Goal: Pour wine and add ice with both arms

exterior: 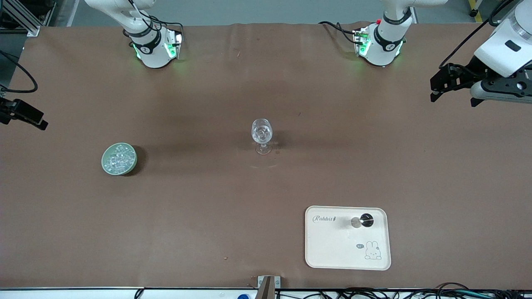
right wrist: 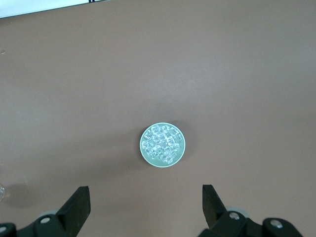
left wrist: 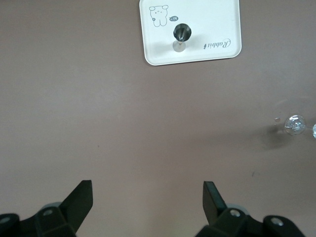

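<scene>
A stemmed glass stood at the centre of the frame on the brown table. The ice lay heaped in a green bowl at centre left. At lower right, a cream tray carried a dark stemmed cup. The left gripper hung at the upper right edge, jaws spread wide and empty. The right gripper hung at the left edge, also wide open, holding nothing.

A robotics lab bench.
My two arm bases are bolted to a brown-covered table, cables trailing along its edge.
</scene>
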Controlling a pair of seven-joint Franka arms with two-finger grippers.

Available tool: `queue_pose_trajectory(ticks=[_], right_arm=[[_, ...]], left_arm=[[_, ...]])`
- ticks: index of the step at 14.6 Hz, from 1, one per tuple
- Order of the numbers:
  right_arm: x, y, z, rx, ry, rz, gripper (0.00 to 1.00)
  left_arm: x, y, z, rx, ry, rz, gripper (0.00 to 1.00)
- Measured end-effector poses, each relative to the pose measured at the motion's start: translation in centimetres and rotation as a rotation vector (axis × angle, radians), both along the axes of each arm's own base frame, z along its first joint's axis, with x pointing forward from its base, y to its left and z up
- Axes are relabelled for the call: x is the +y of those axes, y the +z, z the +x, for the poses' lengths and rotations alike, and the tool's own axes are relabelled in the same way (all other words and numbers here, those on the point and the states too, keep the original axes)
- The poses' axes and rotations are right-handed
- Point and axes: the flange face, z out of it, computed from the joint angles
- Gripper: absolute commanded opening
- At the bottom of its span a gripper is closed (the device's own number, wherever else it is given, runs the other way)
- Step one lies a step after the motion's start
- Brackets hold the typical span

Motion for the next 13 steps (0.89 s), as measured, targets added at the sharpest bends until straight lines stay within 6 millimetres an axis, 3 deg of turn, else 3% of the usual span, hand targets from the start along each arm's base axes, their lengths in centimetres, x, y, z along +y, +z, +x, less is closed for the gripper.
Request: queue_pose_trajectory(ticks=[9, 13], right_arm=[[0.0, 0.0, 0.0, 0.003, 0.000, 0.000, 1.00], [0.0, -0.2, -0.2, 0.018, -0.001, 0.001, 1.00]], left_arm=[[0.1, -0.6, -0.1, 0.016, 0.061, -0.003, 0.99], [1.4, -0.6, -0.2, 0.017, 0.088, -0.003, 0.99]])
